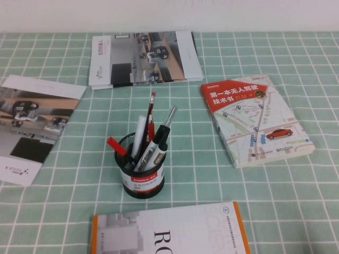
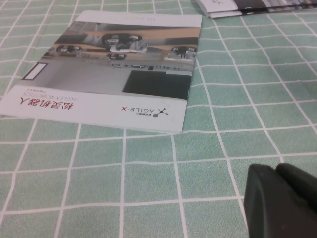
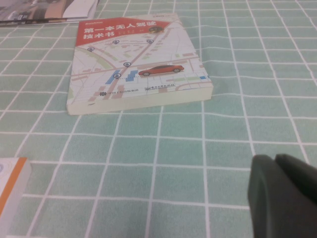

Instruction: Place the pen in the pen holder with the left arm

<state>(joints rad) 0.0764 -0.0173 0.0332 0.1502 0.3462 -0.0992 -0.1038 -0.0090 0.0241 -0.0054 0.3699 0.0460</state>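
Observation:
The pen holder (image 1: 140,172), a black mesh cup with a red-and-white label band, stands in the middle of the table in the high view. The pen (image 1: 153,151), a white-barrelled marker with a black cap, leans inside it among a slim red pen (image 1: 151,108), a thin silver-grey pen (image 1: 169,117) and a white stick. Only a bit of my right arm shows in the high view. My left gripper (image 2: 276,171) is shut and empty, low over the green checked cloth near a brochure (image 2: 119,69). My right gripper (image 3: 275,161) is shut and empty over the cloth, near a book.
A red-and-white map-cover book (image 1: 254,119) lies to the right of the holder and shows in the right wrist view (image 3: 133,64). Brochures lie at the far left (image 1: 32,124) and at the back (image 1: 143,58). An orange-edged booklet (image 1: 169,233) lies at the front edge.

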